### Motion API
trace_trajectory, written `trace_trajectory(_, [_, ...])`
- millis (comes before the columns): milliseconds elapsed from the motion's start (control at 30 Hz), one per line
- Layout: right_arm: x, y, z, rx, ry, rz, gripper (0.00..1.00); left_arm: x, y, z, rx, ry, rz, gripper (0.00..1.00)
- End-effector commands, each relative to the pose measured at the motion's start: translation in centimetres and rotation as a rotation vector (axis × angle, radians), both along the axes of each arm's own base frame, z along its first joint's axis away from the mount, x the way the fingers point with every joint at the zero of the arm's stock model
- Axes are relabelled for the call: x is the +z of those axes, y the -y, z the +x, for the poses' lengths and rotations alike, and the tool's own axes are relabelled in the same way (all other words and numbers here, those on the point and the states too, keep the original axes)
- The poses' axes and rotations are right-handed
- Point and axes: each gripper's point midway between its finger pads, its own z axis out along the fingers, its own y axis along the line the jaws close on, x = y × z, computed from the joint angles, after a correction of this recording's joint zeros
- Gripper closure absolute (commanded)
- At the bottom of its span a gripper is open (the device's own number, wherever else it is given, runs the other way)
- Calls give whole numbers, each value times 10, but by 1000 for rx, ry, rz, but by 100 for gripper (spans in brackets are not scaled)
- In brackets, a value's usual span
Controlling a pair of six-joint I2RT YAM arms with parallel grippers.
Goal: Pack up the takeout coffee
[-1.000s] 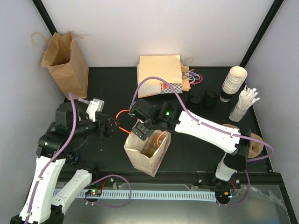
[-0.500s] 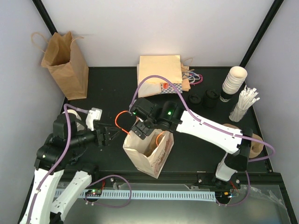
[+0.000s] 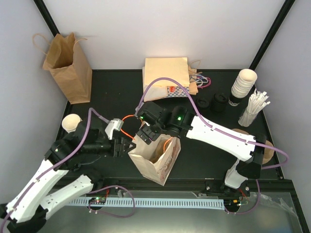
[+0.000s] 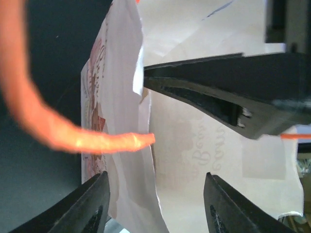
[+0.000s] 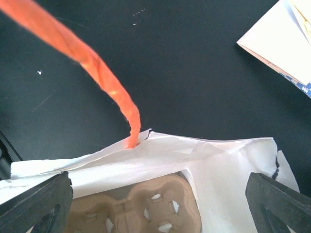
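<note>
Left end effector [image 3: 127,145] nearer half-hidden bag [image 3: 156,166]

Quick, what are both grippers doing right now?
Left gripper: open, straddling the paper bag edge.
Right gripper: open, over the bag's mouth.

Black table [image 3: 112,92] between plain white walls [image 3: 146,29], black corner posts [image 3: 269,34], even light.
</note>
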Motion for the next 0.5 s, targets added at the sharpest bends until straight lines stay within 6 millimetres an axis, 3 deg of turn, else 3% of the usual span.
trace_trajectory(0, [13,2,0,-13,25,44,0,-4,-5,13,108,-34,108,49])
trace_trajectory(167, [20,5,0,-22,39,74,0,-12,-5,16,121,-54,176,65])
trace_trajectory(333, [34,13,2,-50,80,120,0,-9,-10,23,164,-27,211,94])
trace_trajectory(467, [54,23,8,-91,148,179,0,1,-18,29,192,26,238,98])
